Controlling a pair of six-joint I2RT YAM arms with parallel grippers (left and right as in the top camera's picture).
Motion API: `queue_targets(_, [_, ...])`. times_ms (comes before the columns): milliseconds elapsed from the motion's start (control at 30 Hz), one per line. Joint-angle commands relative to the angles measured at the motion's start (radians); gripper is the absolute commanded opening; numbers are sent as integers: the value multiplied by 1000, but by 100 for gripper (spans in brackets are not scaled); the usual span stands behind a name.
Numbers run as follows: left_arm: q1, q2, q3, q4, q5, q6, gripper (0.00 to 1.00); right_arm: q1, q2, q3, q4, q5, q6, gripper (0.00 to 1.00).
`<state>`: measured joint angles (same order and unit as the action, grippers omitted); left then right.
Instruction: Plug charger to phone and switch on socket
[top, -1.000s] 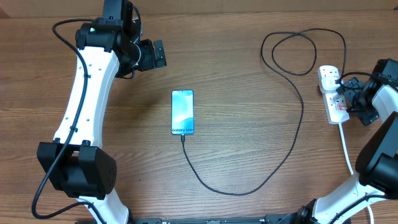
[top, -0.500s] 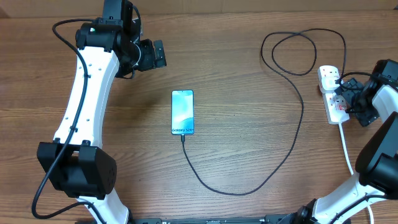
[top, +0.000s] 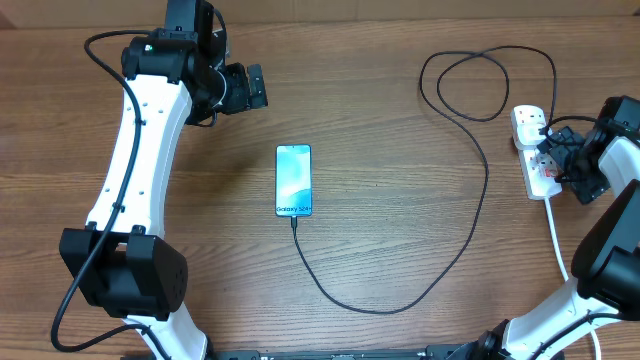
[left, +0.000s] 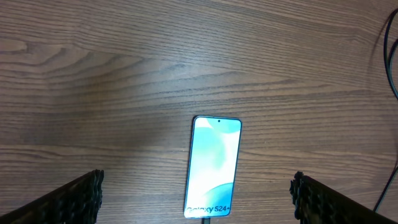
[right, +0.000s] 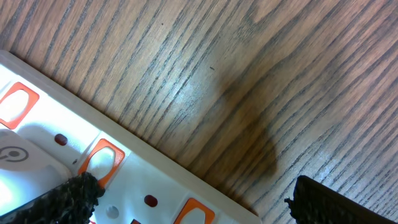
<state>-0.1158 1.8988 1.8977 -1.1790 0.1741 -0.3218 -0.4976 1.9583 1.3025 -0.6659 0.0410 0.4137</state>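
Observation:
The phone (top: 293, 180) lies face up mid-table with its light blue screen lit; it also fills the lower middle of the left wrist view as phone (left: 213, 165). The black charger cable (top: 470, 215) meets the phone's bottom edge, sweeps right, loops at the back and ends at a white plug (top: 540, 126) in the white socket (top: 543, 182). My left gripper (top: 250, 88) hangs open behind and left of the phone, holding nothing. My right gripper (right: 191, 186) is open over the socket (right: 56, 149), one finger (right: 68, 200) above its orange switches, the other above wood.
The socket's thick white cord (top: 556, 235) runs toward the front right beside the right arm's base. The left arm's white links (top: 135, 160) span the left side. The cable loop (top: 480, 85) lies at the back right.

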Motion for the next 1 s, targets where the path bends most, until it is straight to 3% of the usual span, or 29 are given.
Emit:
queue_targets(0, [4,-12,3,1,-10,4,100,6,18,6,-7,-17,-19,100])
queue_targets(567, [4,-12,3,2,-10,4,99,5,51,13,-48,-66,-15,100])
queue_targets(967, [4,-12,3,1,-10,4,100,-16,48,223,-238,40,-15,100])
